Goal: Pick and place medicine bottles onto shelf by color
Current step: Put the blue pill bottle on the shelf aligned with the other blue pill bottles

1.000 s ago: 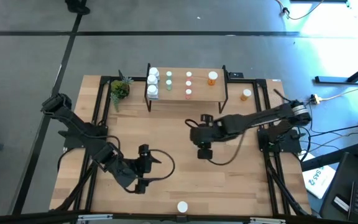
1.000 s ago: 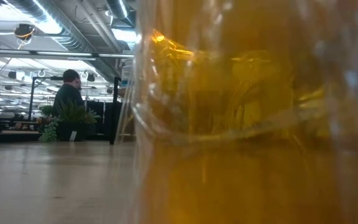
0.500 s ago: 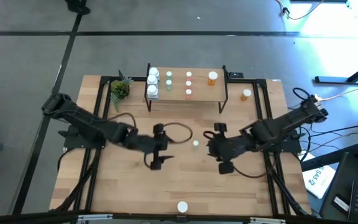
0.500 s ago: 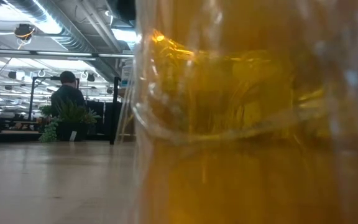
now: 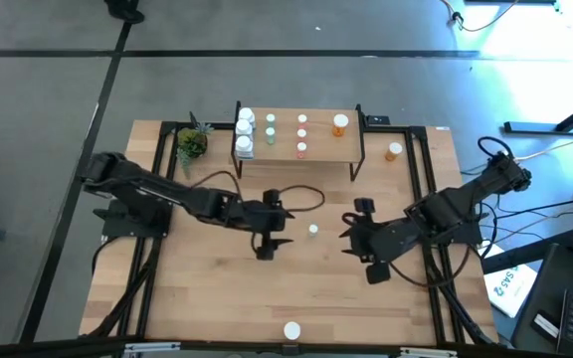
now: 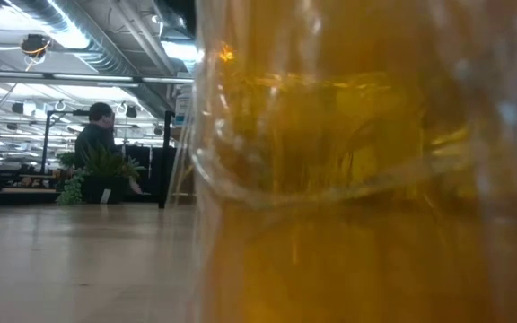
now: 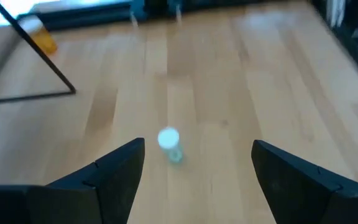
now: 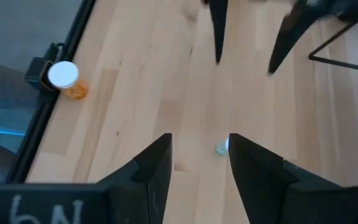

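Note:
A pale green medicine bottle (image 5: 312,230) with a white cap stands upright on the table's middle. My left gripper (image 5: 279,231) is just to its left, open, with the bottle (image 7: 169,145) a little ahead of the wide-spread fingers. My right gripper (image 5: 354,242) is to the bottle's right, open, with nothing between its fingers (image 8: 199,140); the bottle (image 8: 221,148) shows just beyond them. The shelf (image 5: 318,149) at the far side carries white, green, pink and orange bottles in columns. One orange bottle (image 5: 394,151) stands on the table right of the shelf.
A small potted plant (image 5: 191,144) sits left of the shelf. Another orange bottle (image 5: 291,330) stands at the table's near edge, right against the low camera (image 6: 366,179), and blocks most of that view. A person stands in the room behind.
My left gripper has swung from the near left toward the table's middle, up to the green bottle, staying open. My right gripper has drawn back toward the right and near edges and risen, uncovering the green bottle, which stands still.

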`<action>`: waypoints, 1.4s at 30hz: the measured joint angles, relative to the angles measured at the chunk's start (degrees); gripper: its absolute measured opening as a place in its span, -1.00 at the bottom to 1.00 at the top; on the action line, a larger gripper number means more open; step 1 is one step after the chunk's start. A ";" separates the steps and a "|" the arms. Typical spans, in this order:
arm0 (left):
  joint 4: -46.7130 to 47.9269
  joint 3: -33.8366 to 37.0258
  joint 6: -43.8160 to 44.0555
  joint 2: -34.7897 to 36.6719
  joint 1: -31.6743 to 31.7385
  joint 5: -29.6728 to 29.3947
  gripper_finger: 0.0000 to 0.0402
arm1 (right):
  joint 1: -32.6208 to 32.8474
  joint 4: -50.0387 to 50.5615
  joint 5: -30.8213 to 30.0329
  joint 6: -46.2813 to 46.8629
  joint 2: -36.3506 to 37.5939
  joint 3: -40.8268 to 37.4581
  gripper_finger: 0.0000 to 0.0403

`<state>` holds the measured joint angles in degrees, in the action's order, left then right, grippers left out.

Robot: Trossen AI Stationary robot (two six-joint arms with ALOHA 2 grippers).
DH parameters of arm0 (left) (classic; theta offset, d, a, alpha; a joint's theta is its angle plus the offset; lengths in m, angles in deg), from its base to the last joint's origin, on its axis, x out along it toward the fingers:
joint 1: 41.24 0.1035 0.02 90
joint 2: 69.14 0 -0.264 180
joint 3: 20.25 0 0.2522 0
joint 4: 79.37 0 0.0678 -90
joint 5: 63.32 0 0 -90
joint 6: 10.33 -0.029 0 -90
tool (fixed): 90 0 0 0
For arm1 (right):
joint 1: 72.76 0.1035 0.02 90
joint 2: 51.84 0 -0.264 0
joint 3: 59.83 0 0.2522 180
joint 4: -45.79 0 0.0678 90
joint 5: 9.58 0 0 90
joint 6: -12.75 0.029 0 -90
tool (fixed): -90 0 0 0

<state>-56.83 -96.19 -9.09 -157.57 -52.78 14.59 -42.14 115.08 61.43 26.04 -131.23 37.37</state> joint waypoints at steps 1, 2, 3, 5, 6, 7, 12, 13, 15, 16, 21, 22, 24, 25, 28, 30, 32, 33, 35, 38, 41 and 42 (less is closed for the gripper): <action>-0.57 0.07 -0.32 -1.37 0.04 -0.04 0.45 | 0.16 0.00 0.01 0.01 0.23 0.00 -0.20; -2.17 0.17 -0.35 -2.88 0.08 -0.09 0.45 | 0.40 0.03 -0.01 0.04 0.44 0.00 -0.20; -4.53 0.17 -0.36 -4.42 0.28 -0.18 0.45 | 0.64 0.14 0.01 0.07 0.61 0.00 -0.20; -8.09 0.17 -0.30 -6.53 0.69 -0.18 0.45 | 0.84 0.17 0.01 0.10 0.79 0.00 -0.20; -10.89 0.10 0.06 -7.75 0.95 -0.24 0.45 | 0.97 0.21 0.01 0.16 0.80 0.00 -0.20; -12.74 0.02 0.49 -8.89 1.22 -0.31 0.45 | 1.14 0.26 0.02 0.33 0.79 0.00 -0.20; -18.74 0.09 3.20 -14.20 2.44 -0.43 0.45 | 1.21 0.35 0.05 1.60 0.78 0.00 -0.20; -19.55 0.09 3.79 -15.04 2.61 -0.43 0.45 | 1.21 0.39 0.05 1.56 0.78 0.00 -0.20; -20.16 0.09 5.36 -16.64 3.00 -0.43 0.45 | 1.33 0.50 0.07 1.54 0.78 0.00 -0.20; -20.02 0.09 6.15 -17.42 3.07 -0.43 0.45 | 1.33 0.50 0.10 1.53 0.78 0.00 -0.20; -21.81 0.09 7.52 -20.35 3.06 -2.53 0.45 | 1.34 0.55 0.71 1.39 0.78 0.00 -0.20; -22.68 0.09 7.62 -21.22 3.04 -2.81 0.45 | 1.34 0.55 0.71 1.39 0.78 0.00 -0.20; -23.78 0.17 7.56 -22.70 2.96 -3.07 0.45 | 1.34 0.55 0.69 1.33 0.78 0.00 -0.20; -24.88 0.17 7.40 -23.33 2.92 -3.34 0.45 | 1.34 0.55 0.69 1.32 0.78 0.00 -0.20; -25.69 0.15 7.40 -24.38 2.92 -5.12 0.45 | 1.34 0.55 0.66 1.28 0.76 -0.02 -0.20; -25.58 0.15 7.36 -24.76 2.96 -5.64 0.45 | 1.34 0.55 0.66 1.32 0.76 -0.02 -0.20; -25.63 0.15 7.38 -24.78 3.17 -5.67 0.45 | 1.34 0.55 0.64 1.24 0.74 -0.02 -0.20; -25.69 0.15 7.38 -24.78 3.31 -5.67 0.45 | 1.34 0.55 0.64 1.19 0.74 -0.02 -0.20; -25.63 0.15 7.47 -24.78 3.61 -5.50 0.45 | 1.34 0.55 0.64 1.12 0.74 -0.02 -0.20; -25.62 0.15 7.65 -24.78 4.05 -4.89 0.45 | 1.33 0.55 0.64 1.17 0.74 -0.04 -0.20; -25.62 0.15 7.62 -24.78 4.21 -4.89 0.45 | 1.34 0.55 0.62 1.17 0.74 -0.07 -0.20; -25.60 0.15 7.62 -24.78 4.21 -4.89 0.45 | 1.34 0.55 0.62 1.17 0.74 -0.07 -0.20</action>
<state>-82.43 -96.03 -1.47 -182.35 -48.57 9.71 -40.79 115.62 62.05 27.21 -130.50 37.30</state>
